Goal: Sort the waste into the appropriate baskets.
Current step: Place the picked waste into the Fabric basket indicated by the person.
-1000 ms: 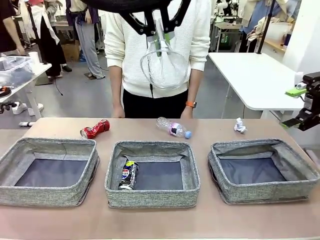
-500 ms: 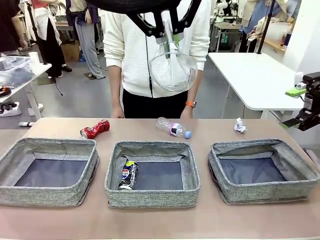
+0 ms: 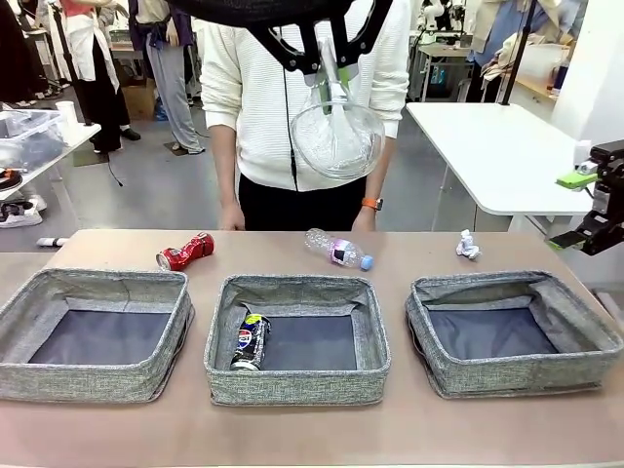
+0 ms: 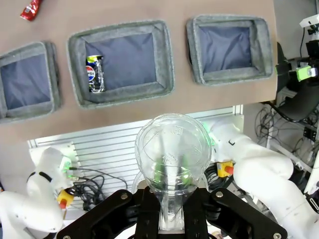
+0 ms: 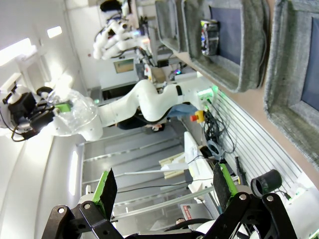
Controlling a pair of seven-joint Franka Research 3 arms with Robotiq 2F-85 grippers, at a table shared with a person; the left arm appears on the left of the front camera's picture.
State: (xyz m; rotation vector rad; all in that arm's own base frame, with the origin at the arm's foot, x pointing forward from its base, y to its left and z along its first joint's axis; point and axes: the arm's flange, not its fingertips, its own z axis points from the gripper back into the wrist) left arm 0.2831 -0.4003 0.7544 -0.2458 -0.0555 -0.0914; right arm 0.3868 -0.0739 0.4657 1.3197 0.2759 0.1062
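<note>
the left gripper (image 3: 331,72) is clamped on the clear plastic cup (image 3: 336,138), held high above the baskets (image 3: 292,382), probably to clear their walls, while the right gripper (image 3: 577,210) hangs aside, jaws apart.

light: bright, even | shadows: soft | wrist views: edge-warped, ceiling glare

Front view low across the table (image 3: 117,244) toward the person (image 3: 253,107); left wrist view high overhead; baskets (image 3: 292,385) common to both.
</note>
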